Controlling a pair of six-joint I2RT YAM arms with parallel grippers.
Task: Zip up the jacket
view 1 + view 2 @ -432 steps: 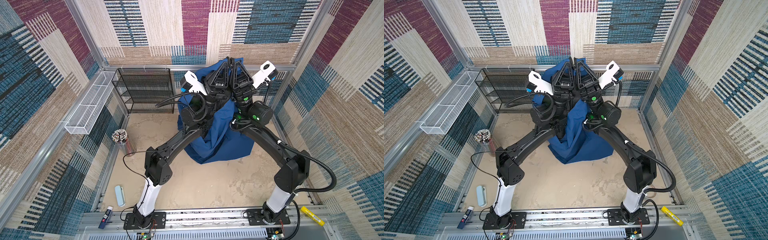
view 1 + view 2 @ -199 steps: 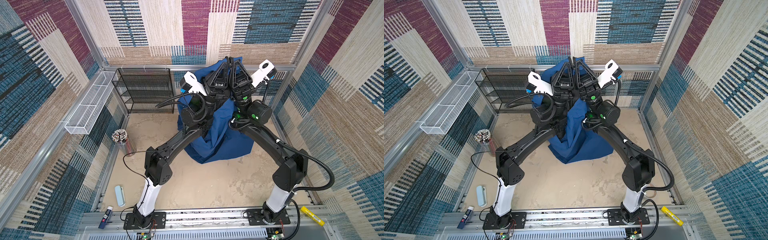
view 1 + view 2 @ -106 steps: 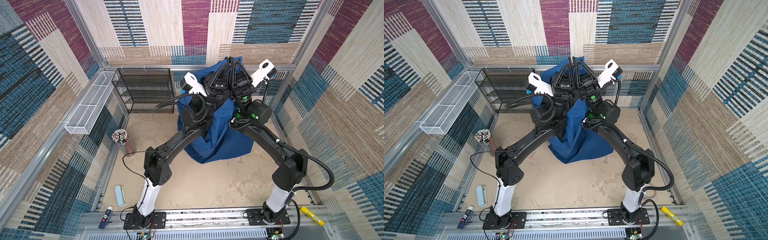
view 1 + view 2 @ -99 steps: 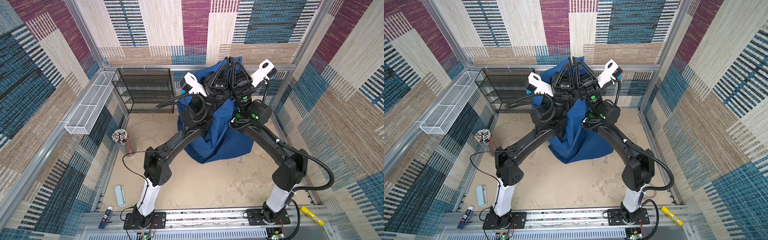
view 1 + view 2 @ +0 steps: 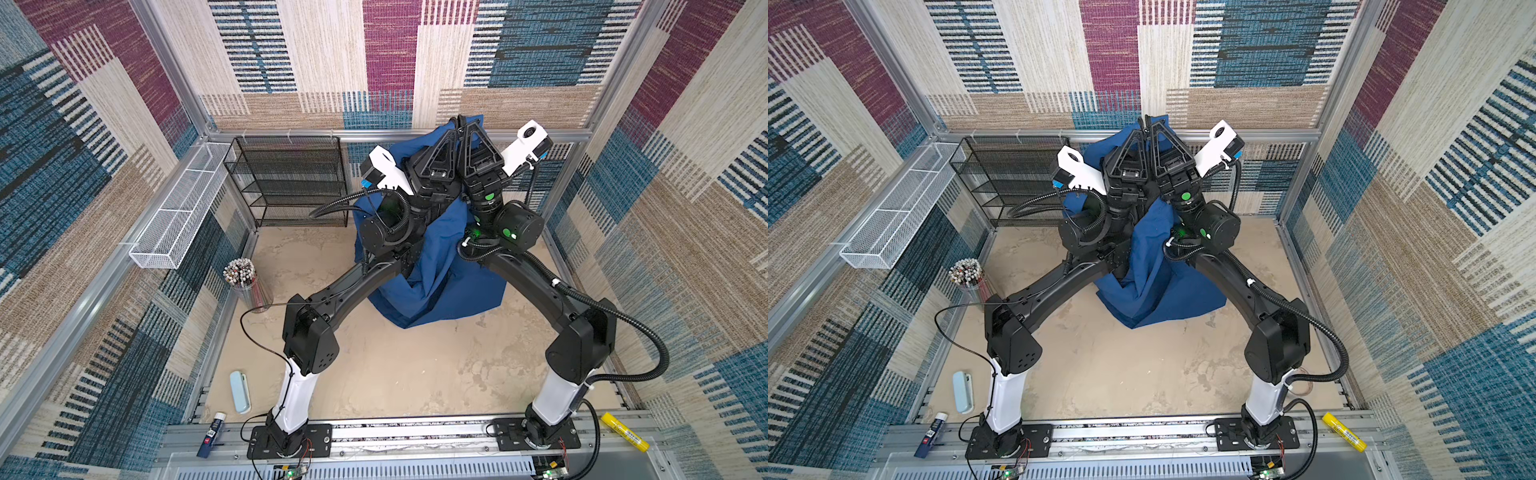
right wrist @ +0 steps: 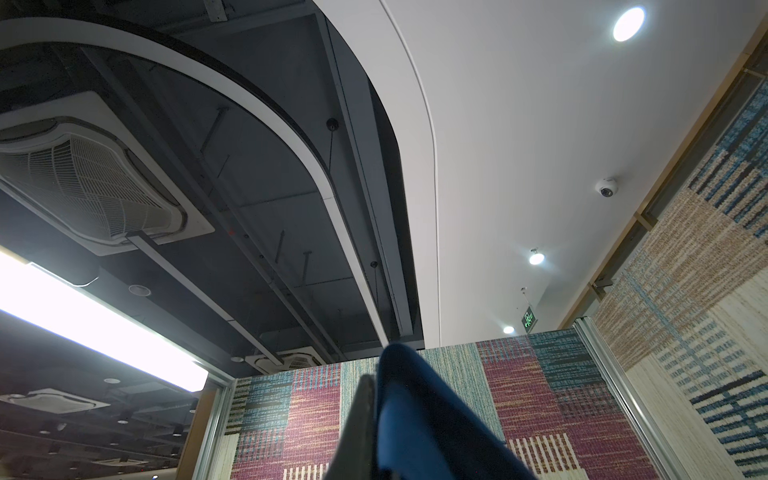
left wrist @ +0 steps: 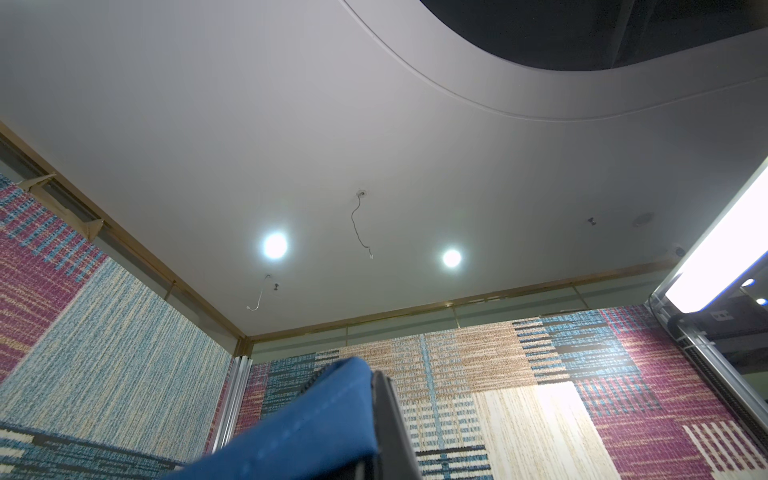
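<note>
The navy blue jacket [image 5: 440, 270] [image 5: 1154, 266] hangs from both grippers in a tall bunched drape, and its lower end rests on the sandy table in both top views. My left gripper [image 5: 454, 126] [image 5: 1143, 123] and right gripper [image 5: 466, 126] [image 5: 1153, 123] point upward side by side at the back, almost touching. Each is shut on a top edge of the jacket. The left wrist view shows a blue stitched hem [image 7: 316, 424] beside one dark finger [image 7: 390, 415]. The right wrist view shows blue cloth [image 6: 419, 415] against a dark finger [image 6: 361, 415]. The zipper is hidden.
A black wire shelf [image 5: 286, 183] stands at the back left, with a white wire basket [image 5: 178, 208] on the left wall. A cup of pencils [image 5: 245, 282], a pale blue case [image 5: 240, 390] and a glue stick [image 5: 210, 432] lie at the left. A yellow marker [image 5: 623, 430] lies at the front right.
The left arm's elbow has edged slightly to the left. Both grippers stay raised and shut on the jacket, which hangs as before.
</note>
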